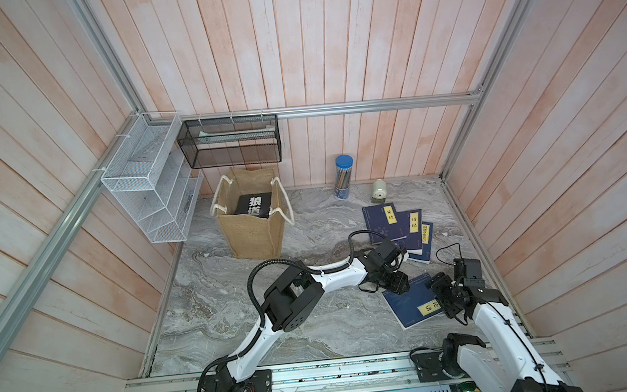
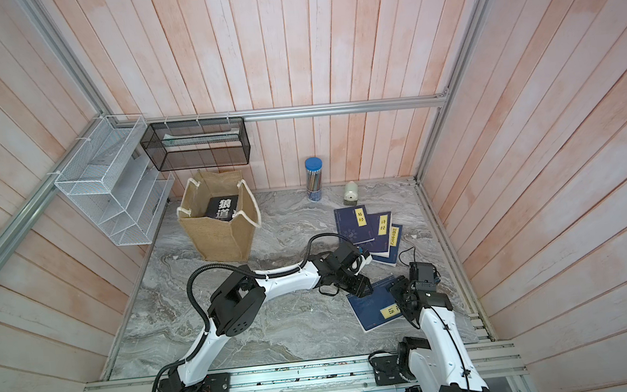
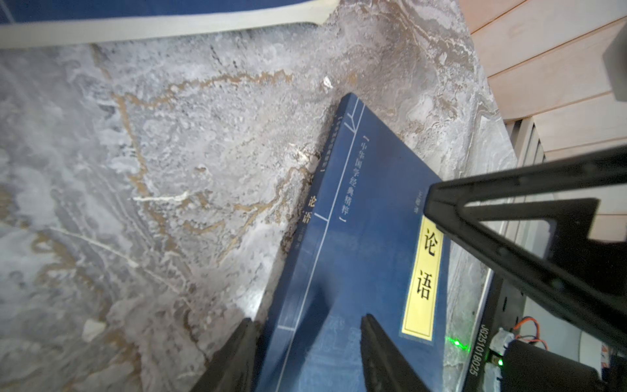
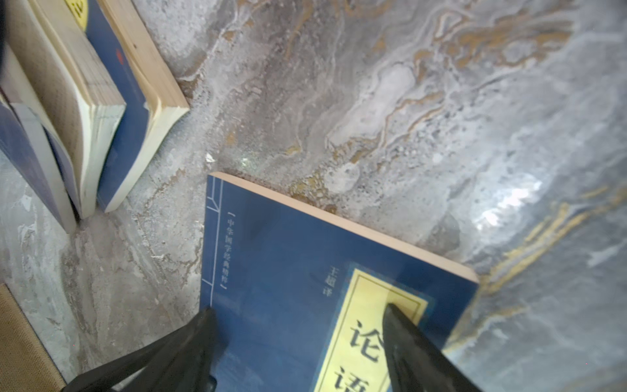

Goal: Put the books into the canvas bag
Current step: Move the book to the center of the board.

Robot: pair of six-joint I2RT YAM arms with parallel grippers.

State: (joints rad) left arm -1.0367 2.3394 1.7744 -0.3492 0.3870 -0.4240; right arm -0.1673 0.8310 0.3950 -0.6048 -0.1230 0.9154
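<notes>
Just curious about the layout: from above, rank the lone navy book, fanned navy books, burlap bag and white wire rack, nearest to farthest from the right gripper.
From the right gripper, in a top view:
1. lone navy book, beneath it.
2. fanned navy books, just beyond.
3. burlap bag, back left.
4. white wire rack, left wall.

canvas bag (image 1: 253, 234) upright, open | black book (image 1: 253, 206) inside | four navy books (image 1: 377, 224) outside

The left gripper (image 1: 397, 286) and right gripper (image 1: 441, 289) hang over one navy book (image 1: 412, 306) on the marble table (image 1: 314, 319). Three more navy books (image 1: 402, 226) fan out behind. A black book (image 1: 253, 205) lies in the burlap bag (image 1: 254, 236).
</notes>
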